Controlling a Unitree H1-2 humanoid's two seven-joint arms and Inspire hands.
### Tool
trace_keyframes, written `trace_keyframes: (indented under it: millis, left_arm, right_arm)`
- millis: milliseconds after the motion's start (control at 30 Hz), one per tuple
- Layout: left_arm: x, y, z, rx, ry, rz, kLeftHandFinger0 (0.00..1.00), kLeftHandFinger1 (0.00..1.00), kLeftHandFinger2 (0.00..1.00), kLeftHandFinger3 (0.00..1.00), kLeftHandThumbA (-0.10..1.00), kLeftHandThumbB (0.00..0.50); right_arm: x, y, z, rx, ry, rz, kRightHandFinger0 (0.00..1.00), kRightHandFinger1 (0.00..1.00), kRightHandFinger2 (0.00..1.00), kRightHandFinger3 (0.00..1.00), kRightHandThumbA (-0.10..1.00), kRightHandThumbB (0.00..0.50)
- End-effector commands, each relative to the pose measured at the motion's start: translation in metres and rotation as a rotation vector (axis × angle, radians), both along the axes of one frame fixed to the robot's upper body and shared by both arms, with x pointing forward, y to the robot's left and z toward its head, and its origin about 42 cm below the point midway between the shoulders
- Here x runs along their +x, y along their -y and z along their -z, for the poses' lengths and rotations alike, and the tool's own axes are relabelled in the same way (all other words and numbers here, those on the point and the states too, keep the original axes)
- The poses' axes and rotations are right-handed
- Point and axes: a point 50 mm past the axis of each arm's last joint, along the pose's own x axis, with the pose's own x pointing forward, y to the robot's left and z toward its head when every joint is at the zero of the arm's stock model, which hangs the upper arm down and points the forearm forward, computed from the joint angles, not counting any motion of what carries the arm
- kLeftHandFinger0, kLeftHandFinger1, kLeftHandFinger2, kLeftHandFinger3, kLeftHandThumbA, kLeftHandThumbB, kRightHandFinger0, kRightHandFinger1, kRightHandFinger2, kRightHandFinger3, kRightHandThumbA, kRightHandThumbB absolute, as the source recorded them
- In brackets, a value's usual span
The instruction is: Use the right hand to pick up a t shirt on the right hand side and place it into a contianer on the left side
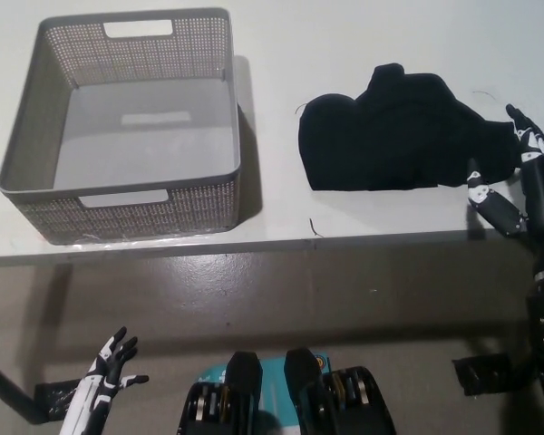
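Nothing of the task was done at this moment, by the look of it: the shirt [403,136] lay untouched in a dark crumpled heap on the right half of the bench [281,54], and the basket [118,195] on the left stood with nothing in it.

The right hand [519,177] was at the shirt's right end, just beside the cloth and perhaps brushing its edge; contact could not be made out against the black fabric. Its fingers were spread apart, one reaching up along the far side of the heap and one lower near the bench edge, and they held nothing. The left hand [109,370] rested low at the lower left, below bench level and well apart from everything, its fingers also spread.

What was left, as I judged it, was the whole job: closing on the cloth, lifting it, carrying it leftward across the bench, and dropping it over the basket's near wall or right wall.

Between shirt and basket the bench showed only a short dark thread [315,227] near the front edge, too slight to matter. The basket's tall right wall was the one real obstacle, since trailing cloth could snag on the rim.
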Motion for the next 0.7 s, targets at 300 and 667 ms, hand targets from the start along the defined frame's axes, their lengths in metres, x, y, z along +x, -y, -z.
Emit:
trace_keyframes:
  millis: [300,667]
  left_arm:
    - [0.001,-0.003,-0.011,0.017,0.047,0.024,0.73,0.95,0.96,1.00,0.94,0.422]
    - [0.014,-0.002,-0.018,0.029,0.069,0.047,0.74,0.94,0.96,1.00,0.95,0.439]
  right_arm:
    - [0.029,-0.012,-0.032,-0.160,0.034,-0.016,1.00,1.00,1.00,1.00,0.54,0.500]
    - [0.046,-0.023,-0.020,-0.243,-0.024,-0.032,1.00,1.00,1.00,1.00,0.60,0.500]
